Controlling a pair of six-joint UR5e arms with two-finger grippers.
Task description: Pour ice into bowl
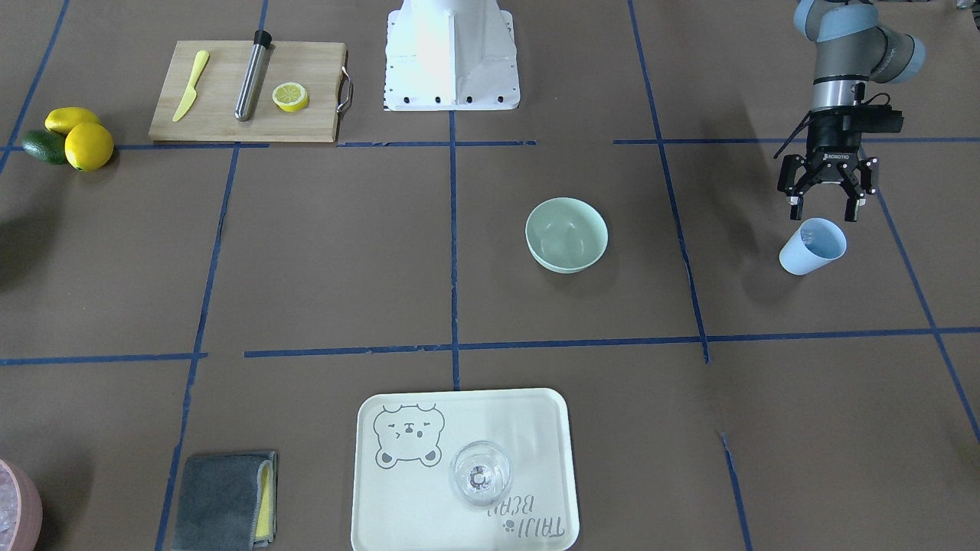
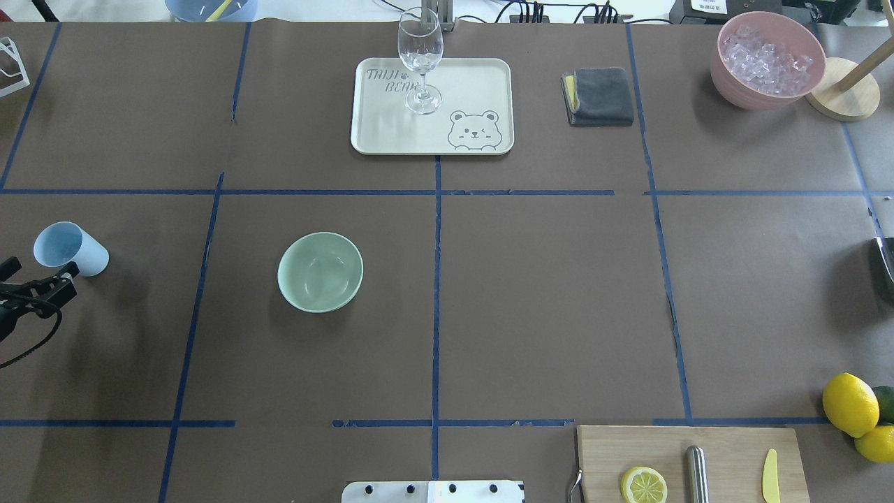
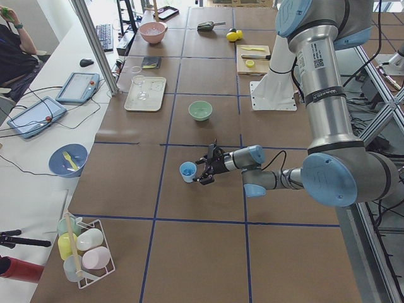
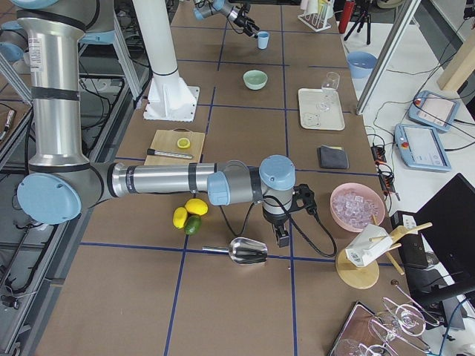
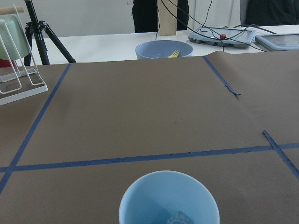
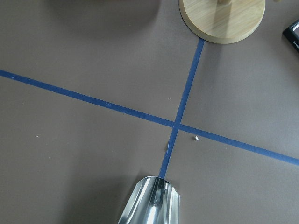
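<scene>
Hovering with jaws spread just behind the upright light blue cup, the left gripper holds nothing. Ice glints faintly in the cup's bottom. The mint-green bowl sits well apart toward the table's centre, nearer the left arm than the right.
</scene>
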